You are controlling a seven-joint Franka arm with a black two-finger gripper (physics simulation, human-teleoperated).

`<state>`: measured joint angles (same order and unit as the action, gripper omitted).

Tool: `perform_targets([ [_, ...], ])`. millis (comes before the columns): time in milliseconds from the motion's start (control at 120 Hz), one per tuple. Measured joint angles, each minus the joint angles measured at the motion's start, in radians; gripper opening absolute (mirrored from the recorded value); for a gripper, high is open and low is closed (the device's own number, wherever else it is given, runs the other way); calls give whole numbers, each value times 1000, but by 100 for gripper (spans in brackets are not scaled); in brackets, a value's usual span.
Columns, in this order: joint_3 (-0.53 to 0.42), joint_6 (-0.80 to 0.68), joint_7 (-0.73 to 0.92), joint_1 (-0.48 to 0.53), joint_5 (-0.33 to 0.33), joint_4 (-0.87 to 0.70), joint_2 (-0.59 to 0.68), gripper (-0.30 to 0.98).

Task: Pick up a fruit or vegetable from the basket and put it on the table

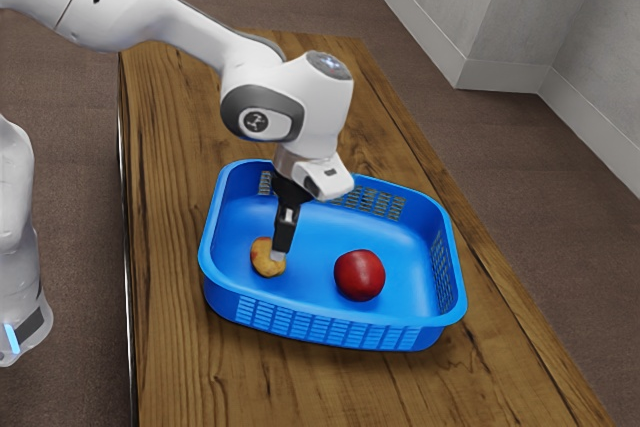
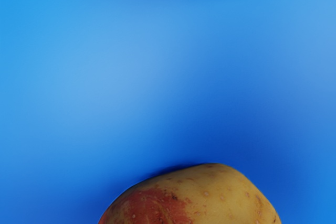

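My gripper [image 1: 279, 253] reaches down into the blue basket [image 1: 330, 331], its lower end at a yellow-brown potato [image 1: 264, 260] on the basket floor. Part of the potato is covered by the gripper in the exterior view, and how the gripper stands around it cannot be made out. A dark red round fruit [image 1: 360, 275] lies apart from them, towards the exterior view's right. In the wrist view the potato [image 2: 210, 198], with a reddish patch, is large at the lower edge, just under the hand.
Wooden table [image 1: 170, 347] surface surrounds the basket. The raised rim and slotted walls of the basket stand around the gripper's lower part. Beyond the table are a brown floor [image 1: 490, 157] and a pale wall [image 1: 490, 7].
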<state>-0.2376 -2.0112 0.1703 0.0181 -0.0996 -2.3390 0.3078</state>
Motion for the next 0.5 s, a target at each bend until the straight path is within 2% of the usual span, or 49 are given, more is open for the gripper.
perform_targets([
  [500,-19,-85,20,0,-13,-76,-3,67],
])
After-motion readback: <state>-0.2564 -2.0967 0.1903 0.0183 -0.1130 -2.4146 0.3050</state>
